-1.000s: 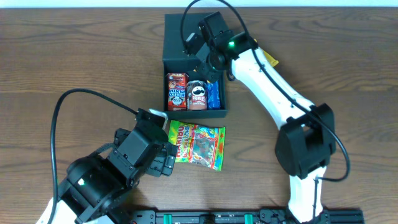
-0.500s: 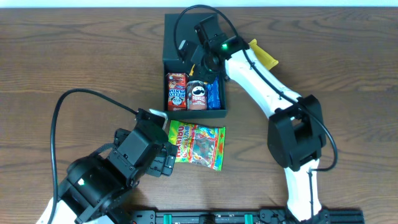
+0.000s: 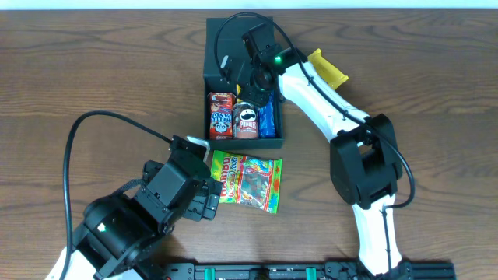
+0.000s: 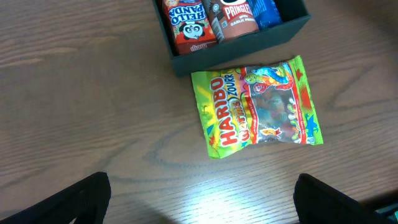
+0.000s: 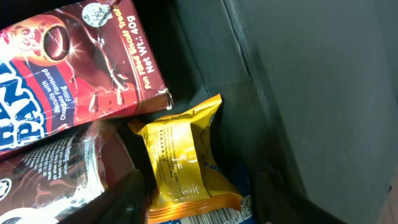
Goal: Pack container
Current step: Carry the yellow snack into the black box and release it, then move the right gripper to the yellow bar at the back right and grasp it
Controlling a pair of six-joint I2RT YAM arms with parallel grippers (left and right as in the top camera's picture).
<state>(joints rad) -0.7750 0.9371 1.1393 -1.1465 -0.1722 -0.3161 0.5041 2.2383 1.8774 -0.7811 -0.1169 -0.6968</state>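
The container (image 3: 237, 48) is a dark box at the table's far middle, its flap lid open. It holds a red Hello Panda box (image 3: 221, 114), a Pringles can (image 3: 247, 119) and a blue packet (image 3: 267, 118). My right gripper (image 3: 254, 75) reaches into its far part. In the right wrist view a small yellow packet (image 5: 180, 155) lies between the spread fingers of the right gripper (image 5: 199, 205), with a gap on the right side. My left gripper (image 4: 202, 205) stands wide open over bare wood, just short of a Haribo bag (image 4: 261, 109) beside the container's near wall (image 4: 249, 46).
A yellow object (image 3: 327, 68) lies on the table right of the container, partly behind the right arm. The Haribo bag (image 3: 247, 181) lies flat in front of the box. The left arm's cable (image 3: 101, 120) loops over the left of the table.
The right gripper's jaws have spread and let go of the yellow packet inside the container; the arm shifted slightly left. The left arm has not moved.
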